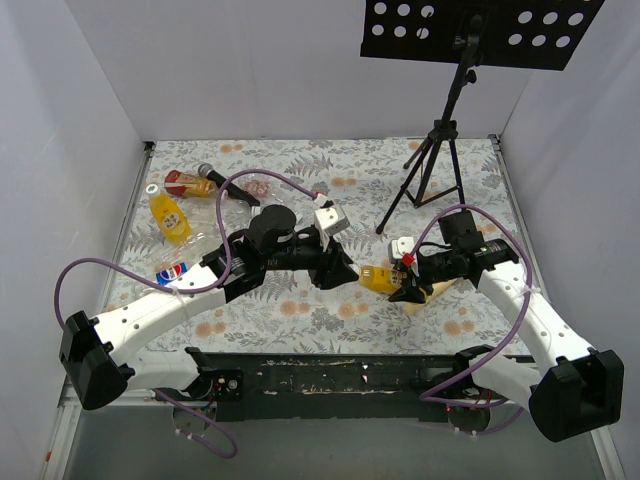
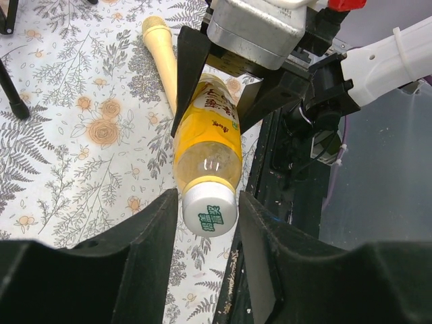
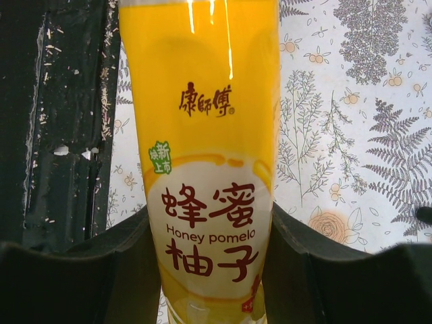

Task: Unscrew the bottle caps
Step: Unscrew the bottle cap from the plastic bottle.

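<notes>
Yellow-labelled bottle (image 2: 208, 138) lies horizontal above the tablecloth, white cap (image 2: 210, 210) still on.

Overhead from behind, facing down on the table (image 1: 300, 320); 2 wrist views close, sharing the bottle (image 2: 208, 138).

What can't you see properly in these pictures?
- Top view: the cap of the held bottle is partly hidden behind the left end effector.
- Right wrist view: the bottle is cut off by the top edge, so its cap is out of sight.
- Left wrist view: the small green print on the cap is too small to read.
- Top view: the labels on the far bottles are too tiny to read.
</notes>
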Robot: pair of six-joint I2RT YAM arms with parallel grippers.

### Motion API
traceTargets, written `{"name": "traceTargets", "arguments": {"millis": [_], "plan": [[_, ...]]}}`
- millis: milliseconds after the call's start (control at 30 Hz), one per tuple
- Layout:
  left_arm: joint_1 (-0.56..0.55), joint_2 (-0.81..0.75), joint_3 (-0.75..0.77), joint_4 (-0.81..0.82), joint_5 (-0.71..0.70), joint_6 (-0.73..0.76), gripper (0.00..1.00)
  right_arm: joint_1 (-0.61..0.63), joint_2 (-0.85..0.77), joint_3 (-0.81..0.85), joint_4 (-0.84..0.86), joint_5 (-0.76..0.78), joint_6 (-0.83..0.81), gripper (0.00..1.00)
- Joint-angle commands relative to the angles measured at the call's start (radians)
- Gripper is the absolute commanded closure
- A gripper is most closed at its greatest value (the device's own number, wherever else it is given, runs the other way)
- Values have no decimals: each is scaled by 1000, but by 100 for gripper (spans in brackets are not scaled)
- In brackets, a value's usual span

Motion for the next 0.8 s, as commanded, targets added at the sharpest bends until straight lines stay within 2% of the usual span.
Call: {"name": "traceTargets", "arguments": {"millis": [0, 267, 333, 367, 400, 433, 533, 633, 700, 767], "plan": [[7, -12, 3, 8, 3, -2, 62, 0, -4, 7, -14, -25, -11, 92], [5, -2, 9, -17, -2, -11, 75, -2, -1, 8, -13, -28, -8, 92], [8, 5, 13, -26, -12, -26, 86, -2, 1, 10, -13, -28, -5, 92], [7, 10, 15, -34, -24, -41, 96, -2, 1, 8, -11, -26, -2, 92], [11, 16, 19, -44, -34, -66, 100, -2, 1, 11, -8, -22, 3, 92], [14, 22, 25, -49, -44, -96, 100, 0, -1, 10, -2, -17, 12, 93], [28, 21, 30, -65, -92, -269, 100, -2, -11, 4, 34, 15, 56, 93], [37, -2, 38, -149, -317, -591, 100, -2, -27, -16, 87, 56, 119, 93], [39, -15, 48, -216, -417, -774, 100, 0, -39, -27, 111, 73, 145, 94], [39, -10, 65, -265, -428, -923, 100, 0, -42, -33, 131, 87, 170, 94]]}}
